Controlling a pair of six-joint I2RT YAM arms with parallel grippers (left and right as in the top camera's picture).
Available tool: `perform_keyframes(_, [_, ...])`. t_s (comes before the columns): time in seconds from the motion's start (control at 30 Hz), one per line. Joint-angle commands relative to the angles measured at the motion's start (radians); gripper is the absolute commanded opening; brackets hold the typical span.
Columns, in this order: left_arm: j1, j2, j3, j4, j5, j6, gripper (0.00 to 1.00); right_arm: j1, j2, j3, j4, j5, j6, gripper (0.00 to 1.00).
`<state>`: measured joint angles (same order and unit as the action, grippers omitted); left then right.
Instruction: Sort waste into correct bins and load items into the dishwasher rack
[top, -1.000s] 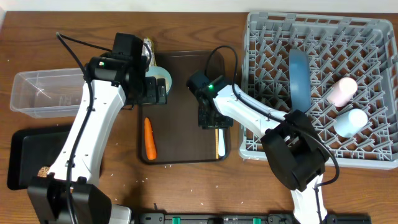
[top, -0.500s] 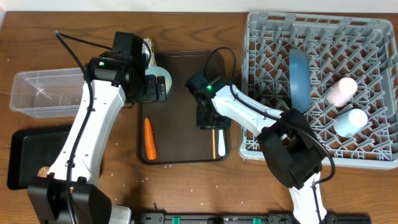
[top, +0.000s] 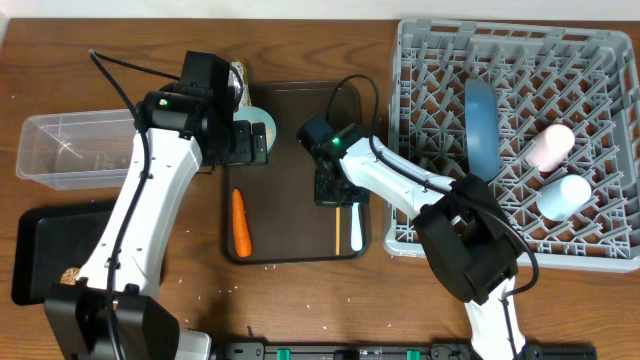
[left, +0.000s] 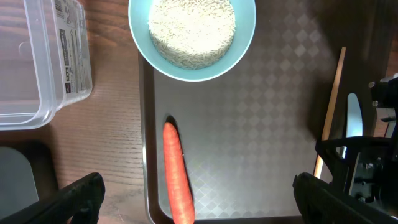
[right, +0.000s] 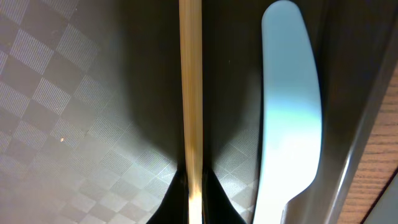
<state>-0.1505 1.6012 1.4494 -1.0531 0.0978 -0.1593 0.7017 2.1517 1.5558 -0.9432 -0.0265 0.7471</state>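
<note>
Right wrist view: the right gripper has its two dark fingertips pinched tight on the thin wooden chopstick. The stick runs straight away from the gripper, low over the dark brown serving tray. Just beside the chopstick, with a narrow gap between them, the pale knife lies parallel to it, close to the tray's rim.

From above, all this is happening at the tray's right side, right next to the grey dishwasher rack. In the rack the blue plate stands on edge. The pink cup and the light blue cup lie to the right of the plate.

The left gripper hangs over the tray's left half with its fingers spread wide and nothing between them. Under it are the bowl, heaped with rice, and the orange carrot lying on the tray.

Left of the tray, the clear tub sits on the table. Nearer me is the black tray, with a brown food lump in it.
</note>
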Motion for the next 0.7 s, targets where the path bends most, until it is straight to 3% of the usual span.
perform_keyframes(0.0, [0.006, 0.005, -0.003, -0.008, -0.012, 0.009, 0.98, -0.003, 0.04, -0.001, 0.009, 0.05, -0.005, 0.01])
perform_keyframes(0.2, [0.006, 0.005, -0.003, -0.006, -0.013, 0.009, 0.98, -0.011, 0.002, 0.027, 0.008, 0.049, -0.116, 0.01])
perform_keyframes(0.67, [0.006, 0.005, -0.003, 0.0, -0.013, 0.009, 0.98, -0.047, -0.299, 0.065, -0.009, 0.086, -0.278, 0.01])
